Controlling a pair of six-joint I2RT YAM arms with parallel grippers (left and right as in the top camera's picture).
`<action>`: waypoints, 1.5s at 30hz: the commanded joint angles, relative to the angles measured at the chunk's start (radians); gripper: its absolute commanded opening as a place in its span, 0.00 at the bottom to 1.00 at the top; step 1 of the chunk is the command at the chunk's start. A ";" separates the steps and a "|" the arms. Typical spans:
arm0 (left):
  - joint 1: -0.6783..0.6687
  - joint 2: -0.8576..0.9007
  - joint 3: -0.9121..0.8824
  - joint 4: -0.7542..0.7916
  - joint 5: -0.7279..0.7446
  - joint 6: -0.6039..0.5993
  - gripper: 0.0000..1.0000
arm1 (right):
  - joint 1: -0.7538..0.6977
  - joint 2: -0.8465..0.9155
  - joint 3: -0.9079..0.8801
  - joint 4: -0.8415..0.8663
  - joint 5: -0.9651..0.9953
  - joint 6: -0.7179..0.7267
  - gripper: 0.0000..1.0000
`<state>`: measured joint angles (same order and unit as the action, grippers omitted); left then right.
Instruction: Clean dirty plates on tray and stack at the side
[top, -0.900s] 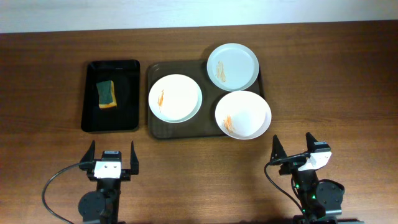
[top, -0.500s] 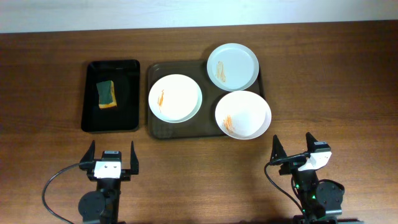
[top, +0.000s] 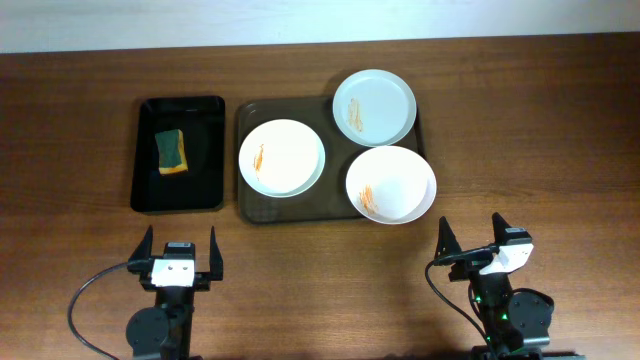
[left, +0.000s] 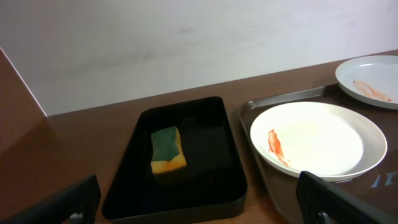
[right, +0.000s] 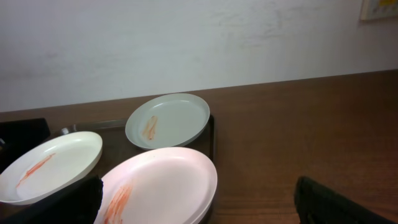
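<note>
Three white plates with orange smears lie on the dark brown tray (top: 250, 205): one at the left (top: 282, 157), one at the back right (top: 374, 106), one at the front right (top: 391, 184) overhanging the tray's rim. My left gripper (top: 179, 252) is open and empty near the table's front edge, well short of the tray. My right gripper (top: 472, 240) is open and empty at the front right. The left wrist view shows the left plate (left: 317, 140) and the tray (left: 252, 107). The right wrist view shows all three plates, the nearest (right: 158, 190) just ahead.
A smaller black tray (top: 180, 190) stands left of the brown tray and holds a green and yellow sponge (top: 172, 150), also in the left wrist view (left: 168, 150). Bare wooden table (top: 540, 130) lies to the right of the tray.
</note>
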<state>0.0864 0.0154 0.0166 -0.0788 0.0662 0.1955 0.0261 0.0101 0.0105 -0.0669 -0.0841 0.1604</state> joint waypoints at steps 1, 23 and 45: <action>0.002 -0.009 -0.008 0.002 -0.011 0.020 0.99 | 0.006 -0.006 -0.005 -0.005 0.009 0.001 0.98; 0.002 0.014 -0.005 0.011 0.164 -0.072 0.99 | 0.006 -0.006 -0.005 0.072 -0.026 0.001 0.98; 0.002 0.031 0.066 -0.011 0.253 -0.079 0.99 | 0.006 -0.001 0.024 0.083 -0.025 0.001 0.98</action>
<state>0.0864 0.0425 0.0303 -0.0731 0.2977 0.1307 0.0261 0.0101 0.0105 0.0120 -0.0971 0.1612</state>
